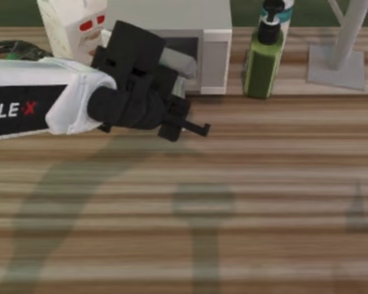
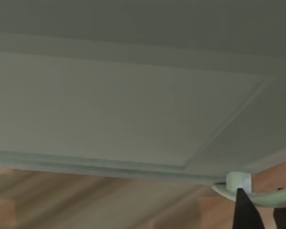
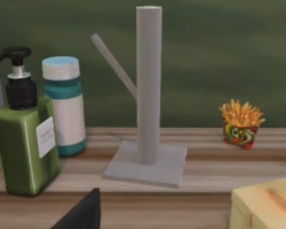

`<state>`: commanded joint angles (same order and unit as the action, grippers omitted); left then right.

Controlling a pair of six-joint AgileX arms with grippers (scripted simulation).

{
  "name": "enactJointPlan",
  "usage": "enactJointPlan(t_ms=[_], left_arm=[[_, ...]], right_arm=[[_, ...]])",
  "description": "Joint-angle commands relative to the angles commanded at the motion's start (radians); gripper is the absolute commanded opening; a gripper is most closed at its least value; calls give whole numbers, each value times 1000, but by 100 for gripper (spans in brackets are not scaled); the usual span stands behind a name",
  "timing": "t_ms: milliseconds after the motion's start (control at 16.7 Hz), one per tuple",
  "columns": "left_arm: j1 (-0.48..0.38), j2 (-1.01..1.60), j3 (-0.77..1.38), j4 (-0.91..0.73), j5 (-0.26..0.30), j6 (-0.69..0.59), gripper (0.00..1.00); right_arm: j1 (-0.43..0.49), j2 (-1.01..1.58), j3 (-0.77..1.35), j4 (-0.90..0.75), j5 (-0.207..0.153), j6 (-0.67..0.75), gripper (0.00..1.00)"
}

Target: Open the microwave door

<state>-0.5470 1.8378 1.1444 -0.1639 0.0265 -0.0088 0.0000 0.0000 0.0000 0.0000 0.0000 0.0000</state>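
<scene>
The microwave (image 1: 196,24) stands at the worktop's far edge, left of centre, its door (image 2: 124,109) part open. The left gripper (image 1: 185,125), just before it, pinches the door's white handle (image 2: 238,182).

Risks:
- The grip sits at the handle's end, so it may slip as the door swings.
- A pull off the hinge arc could drag the microwave.
- The carton (image 1: 70,24) stands close beside the left arm.

Room: the worktop toward the near edge is open. The bottle (image 1: 265,58) flanks the microwave. The right gripper is out of the top view.
</scene>
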Motion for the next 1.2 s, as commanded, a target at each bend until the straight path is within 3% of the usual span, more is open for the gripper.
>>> enactJointPlan(t_ms=[480,1200], left_arm=[[16,-18,-23,3,35,41,0],[16,-18,-23,3,36,42,0]], right_arm=[[0,0,0,0,0,0,100],[0,0,0,0,0,0,100]])
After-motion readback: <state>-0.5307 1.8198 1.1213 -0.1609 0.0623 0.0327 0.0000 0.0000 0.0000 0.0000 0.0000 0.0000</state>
